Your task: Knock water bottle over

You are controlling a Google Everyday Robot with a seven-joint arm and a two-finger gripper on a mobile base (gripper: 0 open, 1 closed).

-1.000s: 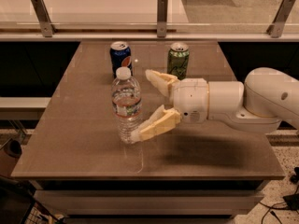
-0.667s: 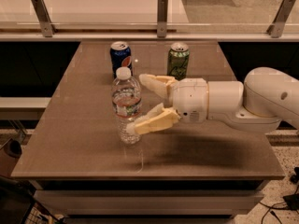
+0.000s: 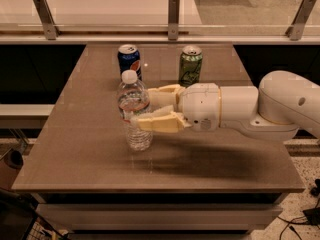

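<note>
The water bottle (image 3: 133,104) is clear ribbed plastic with a white cap and stands upright near the middle left of the brown table (image 3: 90,154). My gripper (image 3: 148,106) reaches in from the right at the bottle's mid height and is closing. Its near finger (image 3: 157,122) lies across the front right of the bottle and seems to touch it. Its far finger (image 3: 162,92) sits just behind the bottle's right side. The bottle's right edge lies between the two fingertips.
A blue soda can (image 3: 129,59) stands behind the bottle and a green soda can (image 3: 190,65) stands to its right, both at the back of the table. A glass rail with metal posts (image 3: 173,16) runs behind the table. My white arm (image 3: 260,106) spans the table's right half.
My gripper has moved left, so its fingers now straddle the bottle's right side, and the near finger has closed in toward the far one. The bottle still stands in the same place.
</note>
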